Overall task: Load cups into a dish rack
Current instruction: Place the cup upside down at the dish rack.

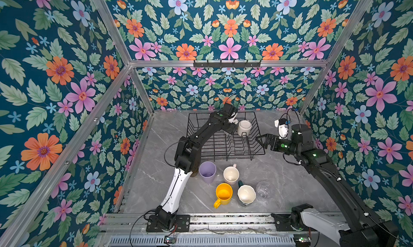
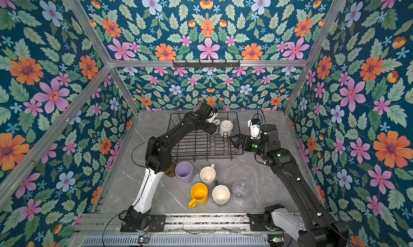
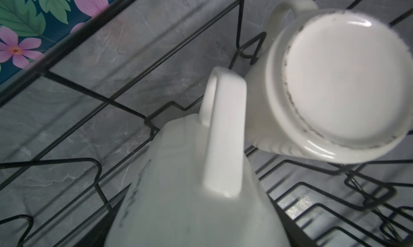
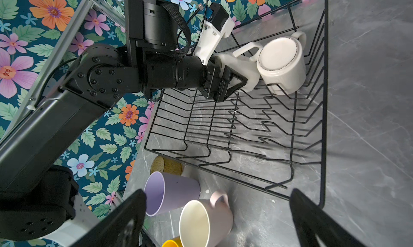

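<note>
The left end effector (image 4: 239, 77) is reaching into the black wire dish rack (image 1: 214, 145) and is clasping a white ceramic mug with dark lettering (image 3: 196, 190) by its body, handle turned towards the wrist camera. The lettering is showing in the left wrist view but is too blurred to read. Just beside the held mug, an upturned white ceramic mug (image 1: 244, 127) is sitting base-up on the wire dividers in the rack's far right corner. Whether the two are touching cannot be told.

The right end effector (image 1: 260, 141) is hovering at the rack's right side with its jaws spread wide and nothing between them.

On the grey marble-patterned table (image 1: 279, 172) in front of the rack, five cups are standing close together: a lilac plastic tumbler (image 1: 207, 172), a pale pink mug (image 1: 230, 175), a yellow mug (image 1: 224, 194), a dark green mug with a cream inside (image 1: 246, 194) and a clear glass (image 1: 263, 190). An olive-brown textured tumbler (image 4: 166, 165) is standing beside the lilac one, and the left arm's elbow is hiding most of it in both top views.
</note>
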You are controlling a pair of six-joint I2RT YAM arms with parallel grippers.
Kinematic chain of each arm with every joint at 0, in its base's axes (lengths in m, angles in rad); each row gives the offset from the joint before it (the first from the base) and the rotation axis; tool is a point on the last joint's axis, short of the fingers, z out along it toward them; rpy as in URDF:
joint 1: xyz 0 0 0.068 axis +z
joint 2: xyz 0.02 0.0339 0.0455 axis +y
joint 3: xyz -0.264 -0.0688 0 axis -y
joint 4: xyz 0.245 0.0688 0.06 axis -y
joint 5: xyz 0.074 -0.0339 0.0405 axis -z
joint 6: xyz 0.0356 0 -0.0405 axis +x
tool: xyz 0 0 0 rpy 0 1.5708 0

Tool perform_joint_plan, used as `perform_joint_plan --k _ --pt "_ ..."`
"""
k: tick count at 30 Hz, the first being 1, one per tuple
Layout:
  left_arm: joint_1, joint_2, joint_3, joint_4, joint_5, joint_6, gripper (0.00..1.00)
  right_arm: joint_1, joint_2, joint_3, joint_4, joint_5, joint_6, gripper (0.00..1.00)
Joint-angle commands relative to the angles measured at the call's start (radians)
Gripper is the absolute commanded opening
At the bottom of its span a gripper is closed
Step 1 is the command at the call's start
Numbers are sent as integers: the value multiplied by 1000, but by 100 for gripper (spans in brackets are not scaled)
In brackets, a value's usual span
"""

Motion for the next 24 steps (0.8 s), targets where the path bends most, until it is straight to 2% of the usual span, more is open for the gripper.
perform_joint_plan --k 1,4,6,11,14,24 --pt "-3 13 1 19 -8 -17 7 0 -4 -1 7 0 -2 99" --pt "-3 19 1 27 -22 -23 19 0 -4 -3 8 0 -2 99" --pt "-3 22 -1 31 -29 -27 36 0 -2 -5 10 0 -2 99" --pt "-3 11 -23 54 -51 -35 67 0 -1 -9 9 0 0 99" --pt "-3 3 -36 67 -56 -34 75 0 1 -8 9 -1 0 99" --pt "-3 -14 -67 95 -68 -36 90 0 -3 -6 3 3 -2 99"
